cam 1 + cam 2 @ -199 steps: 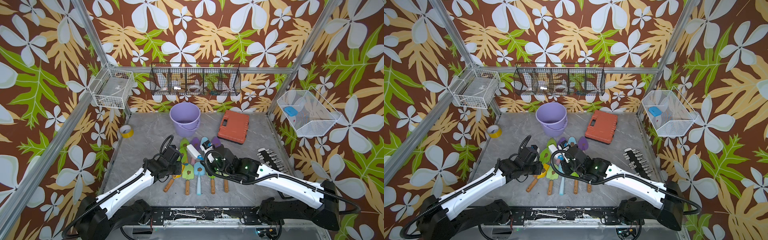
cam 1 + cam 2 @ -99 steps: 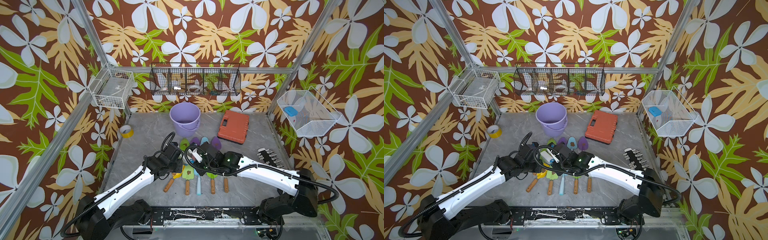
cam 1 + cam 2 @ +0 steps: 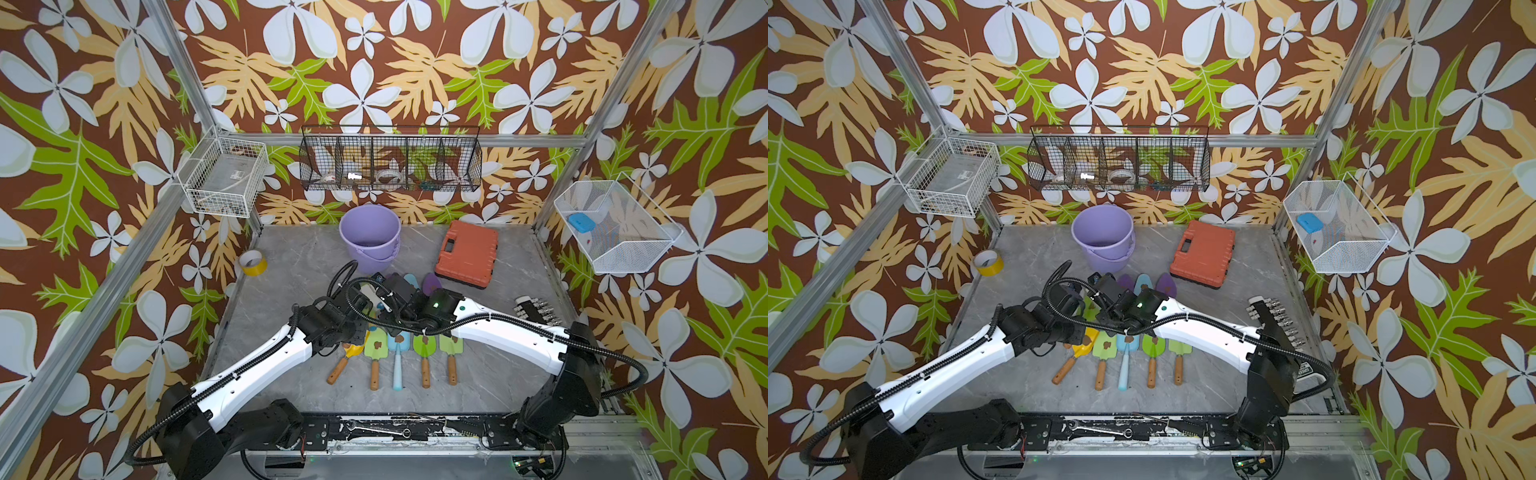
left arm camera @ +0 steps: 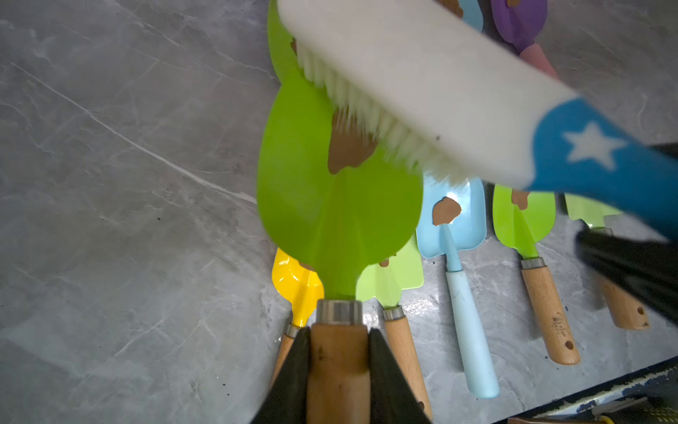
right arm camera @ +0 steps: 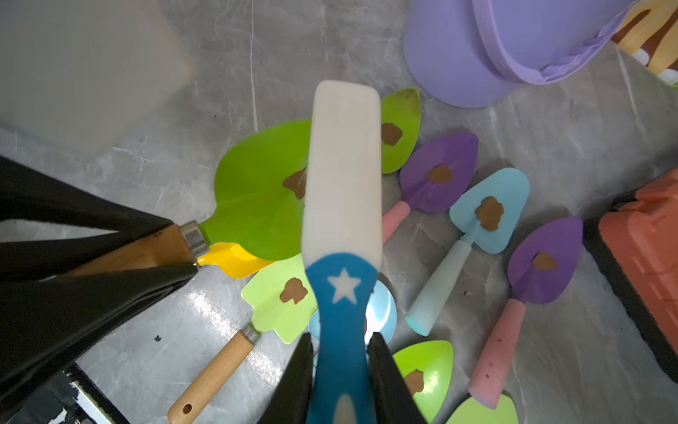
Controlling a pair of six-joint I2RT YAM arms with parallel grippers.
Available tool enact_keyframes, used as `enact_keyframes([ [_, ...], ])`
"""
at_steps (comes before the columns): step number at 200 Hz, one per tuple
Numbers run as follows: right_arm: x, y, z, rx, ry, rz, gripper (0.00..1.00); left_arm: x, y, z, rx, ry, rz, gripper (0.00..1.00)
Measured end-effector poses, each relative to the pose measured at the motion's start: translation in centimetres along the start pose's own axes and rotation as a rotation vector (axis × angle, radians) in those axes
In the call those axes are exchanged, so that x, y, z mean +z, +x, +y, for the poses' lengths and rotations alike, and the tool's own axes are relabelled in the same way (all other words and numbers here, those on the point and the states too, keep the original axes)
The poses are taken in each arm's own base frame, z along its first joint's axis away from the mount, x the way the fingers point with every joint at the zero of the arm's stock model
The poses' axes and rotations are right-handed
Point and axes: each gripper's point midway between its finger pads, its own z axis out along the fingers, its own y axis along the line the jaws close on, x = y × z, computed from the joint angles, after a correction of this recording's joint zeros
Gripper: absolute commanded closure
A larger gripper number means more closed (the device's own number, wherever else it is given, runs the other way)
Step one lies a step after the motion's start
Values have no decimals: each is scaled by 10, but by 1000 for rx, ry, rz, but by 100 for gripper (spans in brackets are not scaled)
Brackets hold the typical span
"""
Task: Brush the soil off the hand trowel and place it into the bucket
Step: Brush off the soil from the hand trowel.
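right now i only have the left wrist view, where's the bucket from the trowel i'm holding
observer: The bucket stands upright near the back wall, beyond the green trowel and the loose trowels.
operator: anything in it yet
observer: In both top views no trowel shows inside it.
operator: what's got the brush
observer: The right gripper is shut on the brush, around its blue handle.
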Motion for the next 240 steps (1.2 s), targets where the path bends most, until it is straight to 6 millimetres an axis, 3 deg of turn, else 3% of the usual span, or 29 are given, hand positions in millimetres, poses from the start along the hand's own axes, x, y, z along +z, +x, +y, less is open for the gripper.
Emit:
enact_keyframes([
  [44,-16,-1,15,-13,-105,5,100,-4,2,2,32,-5,5,100],
  [93,-15,26,40,-31,-251,136,100,-7,2,3,76,-14,18,100],
  [108,-7,30,33,-16,-241,171,100,-7,5,4,101,-28,32,100],
  [147,6,26,-27,81,-68,176,100,-7,5,2,150,-61,30,100],
  [164,3,23,-32,85,-52,165,100,-7,4,3,161,-72,27,100],
  [185,-13,15,-23,65,-77,124,100,-6,3,4,172,-81,27,100],
  [207,-26,10,-1,21,-149,101,100,-4,0,2,186,-88,31,100],
  [240,-25,29,17,-7,-208,165,100,-4,-6,-2,233,-89,28,100],
])
